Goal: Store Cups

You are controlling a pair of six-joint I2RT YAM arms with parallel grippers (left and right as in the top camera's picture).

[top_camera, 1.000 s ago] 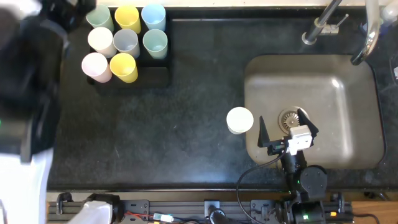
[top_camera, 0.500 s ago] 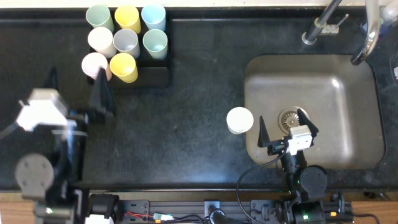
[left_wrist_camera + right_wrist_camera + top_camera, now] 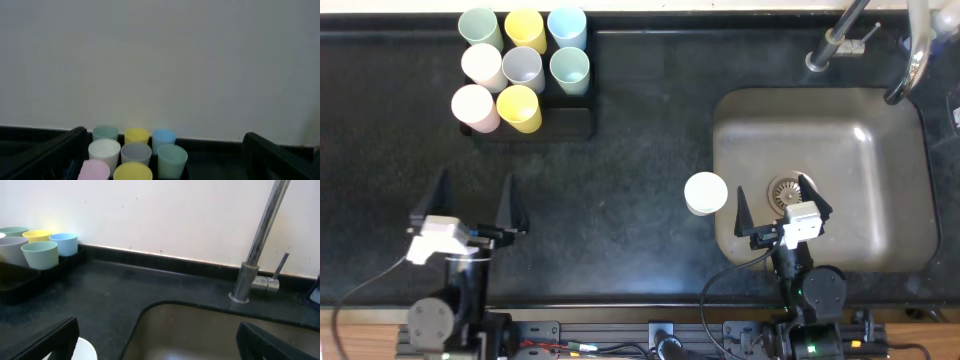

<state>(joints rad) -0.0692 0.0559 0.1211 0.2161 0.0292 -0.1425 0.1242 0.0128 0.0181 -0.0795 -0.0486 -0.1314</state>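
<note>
At the left of the dark worktop [image 3: 620, 200], the left tool [image 3: 477, 177] stood with its two fingers spread wide apart and nothing between them. It was well short of the black tray [image 3: 575, 122] near the back edge. The tray carried eight cups. The back row had a pale green cup [image 3: 480, 27], a yellow cup [image 3: 525, 28] and a blue cup [image 3: 567, 26]. Next came a white cup [image 3: 482, 64], a grey cup [image 3: 523, 66] and a green cup [image 3: 569, 68]. Nearest the arms stood a pink cup [image 3: 474, 107] and a second yellow cup [image 3: 519, 108], with a bare slot beside them. Farther right, a lone white cup [image 3: 705, 193] stood on the worktop just beside the left rim of the steel sink [image 3: 890, 110]. The right tool [image 3: 771, 186] hung over the basin near the drain [image 3: 785, 190], fingers open and holding nothing, with the lone white cup close beside one finger. A faucet [image 3: 840, 35] rose behind the sink.
</note>
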